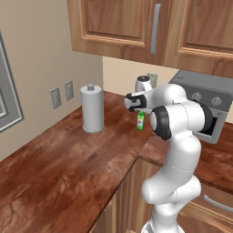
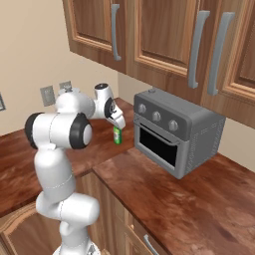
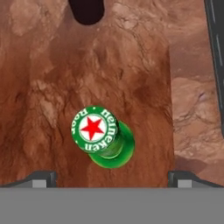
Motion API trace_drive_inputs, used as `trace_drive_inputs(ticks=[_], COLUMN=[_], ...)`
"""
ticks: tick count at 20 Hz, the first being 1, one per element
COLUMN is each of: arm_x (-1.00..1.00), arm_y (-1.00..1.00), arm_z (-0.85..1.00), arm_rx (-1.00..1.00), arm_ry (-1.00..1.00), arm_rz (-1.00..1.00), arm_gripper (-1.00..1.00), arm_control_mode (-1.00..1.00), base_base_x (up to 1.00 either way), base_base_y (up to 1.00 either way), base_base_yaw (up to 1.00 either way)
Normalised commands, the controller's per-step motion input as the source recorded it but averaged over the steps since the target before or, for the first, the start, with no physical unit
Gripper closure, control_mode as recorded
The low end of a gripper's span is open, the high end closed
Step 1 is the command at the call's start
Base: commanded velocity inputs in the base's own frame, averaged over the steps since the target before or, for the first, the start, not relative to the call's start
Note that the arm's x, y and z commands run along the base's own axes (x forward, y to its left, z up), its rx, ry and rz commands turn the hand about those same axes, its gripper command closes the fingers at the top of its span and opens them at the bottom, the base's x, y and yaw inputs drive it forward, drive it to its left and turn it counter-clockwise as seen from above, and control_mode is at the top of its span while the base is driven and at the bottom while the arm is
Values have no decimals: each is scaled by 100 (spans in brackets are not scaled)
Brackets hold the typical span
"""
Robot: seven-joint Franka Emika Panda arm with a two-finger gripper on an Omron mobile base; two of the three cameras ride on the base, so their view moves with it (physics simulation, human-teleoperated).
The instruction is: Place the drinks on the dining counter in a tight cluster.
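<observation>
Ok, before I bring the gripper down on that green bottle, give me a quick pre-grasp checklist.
1. Gripper open: ok, fingertips stand wide apart.
2. Green bottle upright on the counter: ok, its cap faces the hand camera.
3. Bottle centred between the fingertips: not ok, it sits slightly toward one side.
4. Gripper above the bottle, not touching: ok.
5. Toaster oven clear of the bottle: ok, it stands apart.
6. Paper-towel roll clear: ok, well off to the side.
</observation>
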Motion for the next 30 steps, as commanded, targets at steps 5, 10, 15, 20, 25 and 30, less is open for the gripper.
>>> trace_drive_inputs(ticks=[5, 10, 15, 20, 25, 30], arm_x=[16, 20, 1, 0, 0, 0], arm_y=[0, 0, 0, 0, 0, 0], arm_z=[0, 0, 0, 0, 0, 0], arm_rx=[0, -1, -3, -1, 0, 0], arm_ry=[0, 0, 0, 0, 0, 0], arm_rz=[0, 0, -5, -7, -5, -5], arm_gripper=[-100, -100, -100, -100, -100, -100], arm_control_mode=[-100, -100, -100, -100, -100, -100], base_base_x=[0, 0, 0, 0, 0, 0], base_base_y=[0, 0, 0, 0, 0, 0], base_base_yaw=[0, 0, 0, 0, 0, 0])
